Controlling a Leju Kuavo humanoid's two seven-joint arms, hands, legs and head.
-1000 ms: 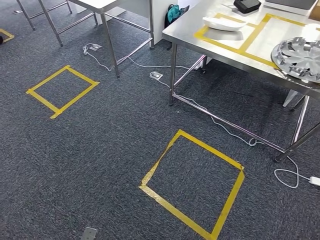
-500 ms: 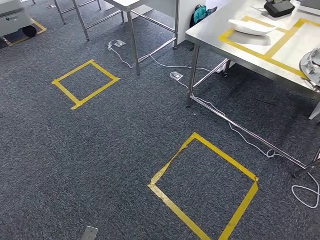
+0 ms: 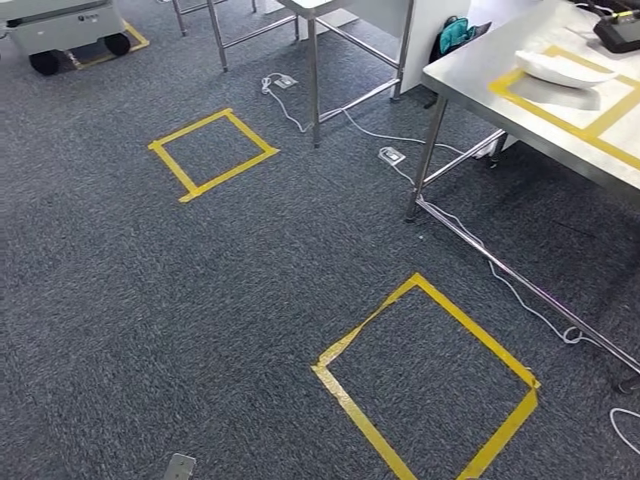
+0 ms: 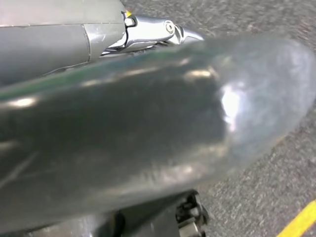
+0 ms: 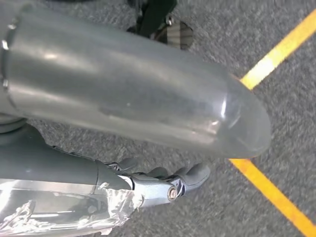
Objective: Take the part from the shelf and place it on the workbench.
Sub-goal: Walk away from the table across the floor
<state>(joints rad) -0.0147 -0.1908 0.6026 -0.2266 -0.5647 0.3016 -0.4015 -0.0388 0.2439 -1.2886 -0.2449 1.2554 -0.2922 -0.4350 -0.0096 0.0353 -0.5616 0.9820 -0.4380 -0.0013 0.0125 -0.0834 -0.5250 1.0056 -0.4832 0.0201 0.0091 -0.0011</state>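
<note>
Head camera high, wrist cameras low over the floor.
Head view looks forward and down across carpet [image 3: 151, 300]; both wrist views sit close above it, sharing its yellow tape [image 5: 275, 195].

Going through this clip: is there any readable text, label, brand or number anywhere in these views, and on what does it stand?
No text can be read in any view.
Wheeled grey-white unit: a small dark mark on its side, too small to read.
Dark device on the steel table: no legible marking.
Yellow tape squares on the carpet: plain, unlettered.
Both wrist views: blurred, no lettering seen.
</note>
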